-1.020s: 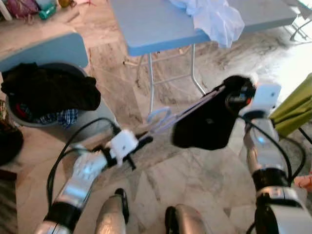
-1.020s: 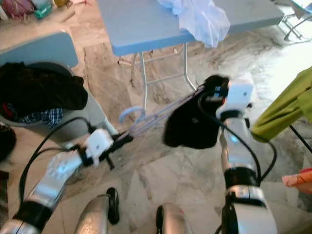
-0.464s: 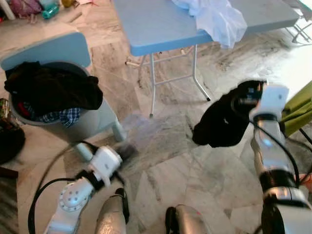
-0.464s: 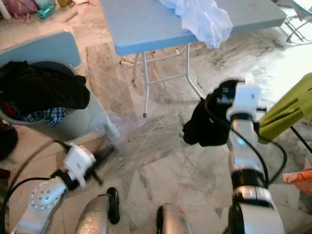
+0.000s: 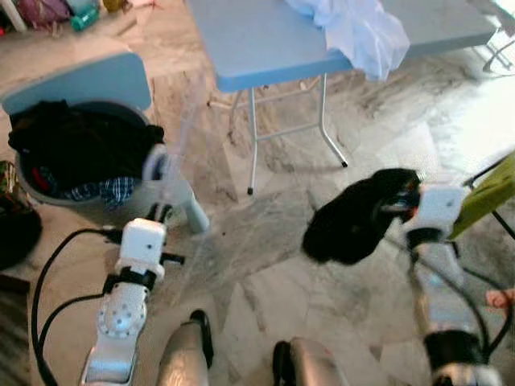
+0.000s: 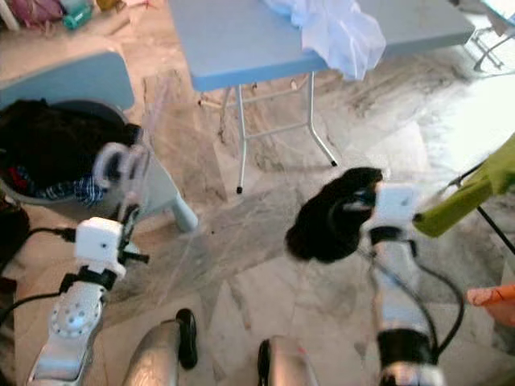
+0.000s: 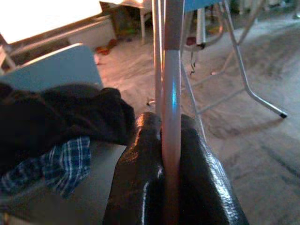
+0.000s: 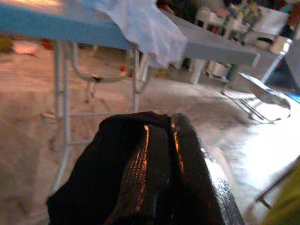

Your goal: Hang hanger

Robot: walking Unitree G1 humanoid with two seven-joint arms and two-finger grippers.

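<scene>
My left gripper [image 5: 162, 214] is shut on a pale lavender hanger [image 5: 158, 167], which stands upright in front of the laundry basket with its hook at the left. The left wrist view has the hanger's bar [image 7: 171, 140] pinched between both black fingers [image 7: 140, 178]. My right gripper [image 5: 400, 203] is shut on a black garment [image 5: 350, 219] that hangs crumpled above the marble floor on my right. In the right wrist view the black cloth [image 8: 98, 183] bunches around the fingers [image 8: 187, 159]. Hanger and garment are apart.
A blue folding table [image 5: 265, 40] with a white cloth [image 5: 362, 28] draped over its edge stands ahead. A grey-blue laundry basket [image 5: 173, 201] on the left holds dark clothes [image 5: 76, 141]. A green garment [image 5: 487, 201] hangs at the right edge.
The hanger has come out of the black garment. My left arm swung it down and left, then raised it upright by the basket. My right gripper has lowered with the garment.
</scene>
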